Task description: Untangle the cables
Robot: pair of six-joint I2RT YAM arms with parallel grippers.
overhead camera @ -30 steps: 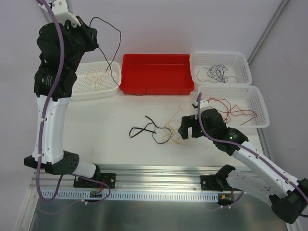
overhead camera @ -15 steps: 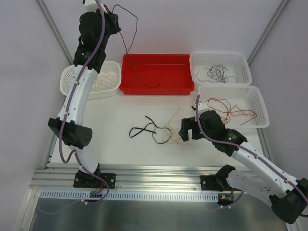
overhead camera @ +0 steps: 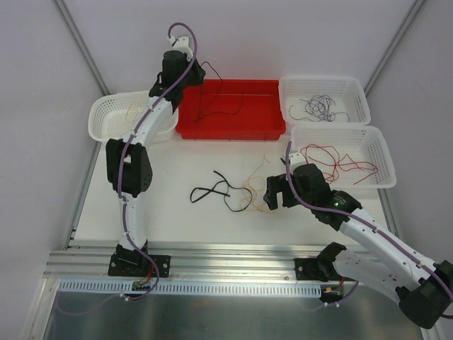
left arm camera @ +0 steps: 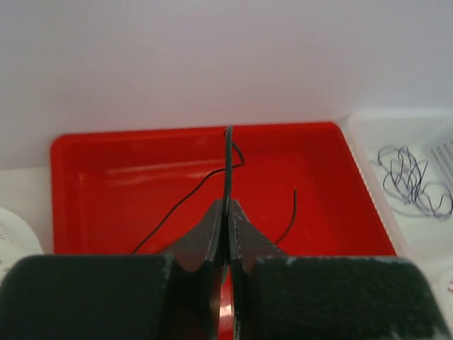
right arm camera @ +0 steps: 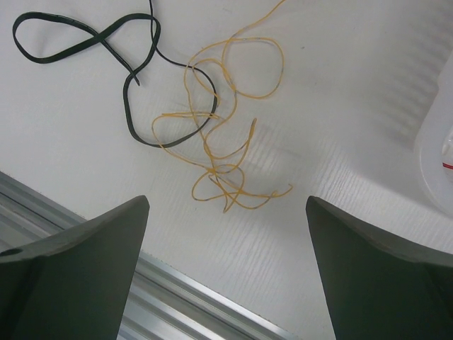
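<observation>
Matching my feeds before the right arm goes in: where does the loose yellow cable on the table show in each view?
Top external: yellow cable on the table, close in front of the right gripper.
Left wrist: not in it.
Right wrist: yellow cable at centre, ahead of the open gripper.
Shared landmark: the black table cable crossing it, in top external and right wrist.

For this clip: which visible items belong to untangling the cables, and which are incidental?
Job: held black cable, loose black cable, yellow cable, red cables, purple cables, red bin, white baskets, left end effector, right end effector.
Incidental: aluminium rail, lilac hose.
</observation>
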